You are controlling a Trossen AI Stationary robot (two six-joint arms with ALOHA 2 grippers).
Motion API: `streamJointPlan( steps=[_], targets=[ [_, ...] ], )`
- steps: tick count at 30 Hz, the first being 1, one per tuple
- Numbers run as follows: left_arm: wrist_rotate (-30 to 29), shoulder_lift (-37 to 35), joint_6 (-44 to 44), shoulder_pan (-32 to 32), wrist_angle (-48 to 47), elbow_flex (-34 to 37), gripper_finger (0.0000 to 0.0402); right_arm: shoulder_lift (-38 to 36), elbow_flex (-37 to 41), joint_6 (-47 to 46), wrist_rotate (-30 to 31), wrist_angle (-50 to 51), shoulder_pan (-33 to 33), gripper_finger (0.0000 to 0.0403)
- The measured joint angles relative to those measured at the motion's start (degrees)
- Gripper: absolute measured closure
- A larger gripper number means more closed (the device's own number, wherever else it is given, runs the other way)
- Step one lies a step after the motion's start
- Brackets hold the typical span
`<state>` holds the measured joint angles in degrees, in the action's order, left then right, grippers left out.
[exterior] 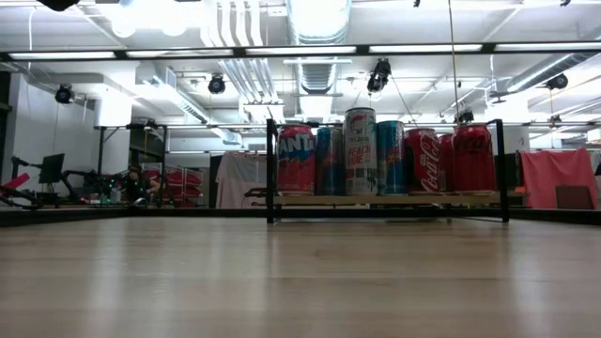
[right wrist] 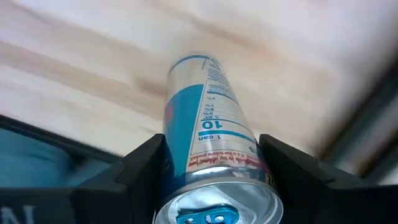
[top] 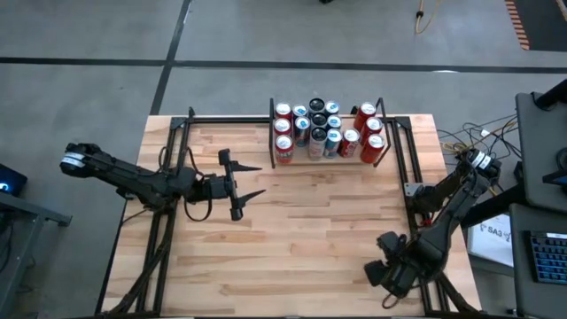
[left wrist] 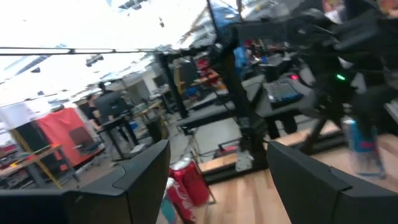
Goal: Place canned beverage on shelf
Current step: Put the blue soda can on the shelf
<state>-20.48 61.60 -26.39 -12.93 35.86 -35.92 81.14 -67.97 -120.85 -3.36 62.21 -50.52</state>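
The right end effector (right wrist: 211,171) sits at the near right corner of the wooden surface (top: 292,230), low by the surface's edge. Its two dark fingers (right wrist: 143,165) flank a slim silver and blue can (right wrist: 208,134), one on each side of the can's body, and appear to press against it. In the right wrist view the can's pull-tab top points back toward the wrist, and its body stretches away from the fingers over the pale wood. In the left wrist view the same can (left wrist: 360,146) shows blurred under the right arm.

The left end effector (top: 241,187) hangs farther in, over the left half of the surface, well apart from the right one. Its fingers stand apart at a middling width with nothing between them.

Beyond both, at the far edge of the surface, stands the shelf (top: 376,113), a small light board with thin black rails. It lies well ahead of the right end effector and off to the right of the left one. It carries a tight cluster of upright cans (top: 323,133), red ones at both ends and blue and silver ones in the middle.
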Motion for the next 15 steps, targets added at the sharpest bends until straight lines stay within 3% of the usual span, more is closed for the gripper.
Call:
streamJointPlan(
  steps=[5,15],
  targets=[
    [3.81,0.02,1.17,0.00,-2.54,0.00,0.0150,0.00,-1.18,12.51,8.45,-1.10,6.25,0.0176],
    [8.01,0.02,7.22,-0.78,-4.78,0.00,0.0150,0.00,-1.86,45.94,8.41,-12.77,23.53,0.0176]
  ],
)
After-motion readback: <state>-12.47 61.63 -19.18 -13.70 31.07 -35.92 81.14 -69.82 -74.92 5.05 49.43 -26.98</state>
